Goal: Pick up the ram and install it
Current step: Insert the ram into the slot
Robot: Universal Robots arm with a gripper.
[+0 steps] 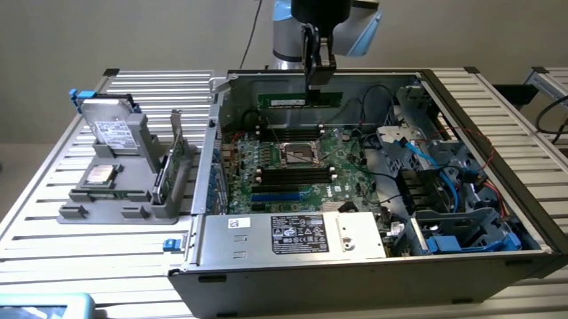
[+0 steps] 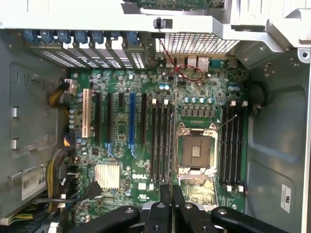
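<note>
Pinched almost together, the claw (image 1: 318, 81) is clamped on the ram (image 1: 299, 100), gripping it at the middle of its upper long edge. The stick hangs level and on edge below the fingers, high over the middle of the motherboard in the open computer case (image 1: 211, 143), well away from the case's far wall. It touches nothing but the fingers. In the wrist view the black fingers (image 2: 163, 209) point down between the left bank of memory slots (image 2: 162, 141) and the processor socket (image 2: 196, 150); a second bank of slots (image 2: 232, 145) lies on the socket's other side. All the slots look unfilled.

The stick is probably very light, so weight is no worry. It is stiff along its length but thin, and I judge it brittle: a twist or a hard knock on a corner could crack the board or shear a chip. The flat faces look smooth, so a narrow pinch could let it pivot or slide if it catches on anything. The centre of the top edge seems the right place to hold it, since that balances both ends and leaves the lower contact edge bare and untouched. A grip near one end would likely tip it.

On the slatted tabletop (image 1: 53, 229), near its edge on the exterior view's left, stands a grey parts holder (image 1: 120, 206).
</note>
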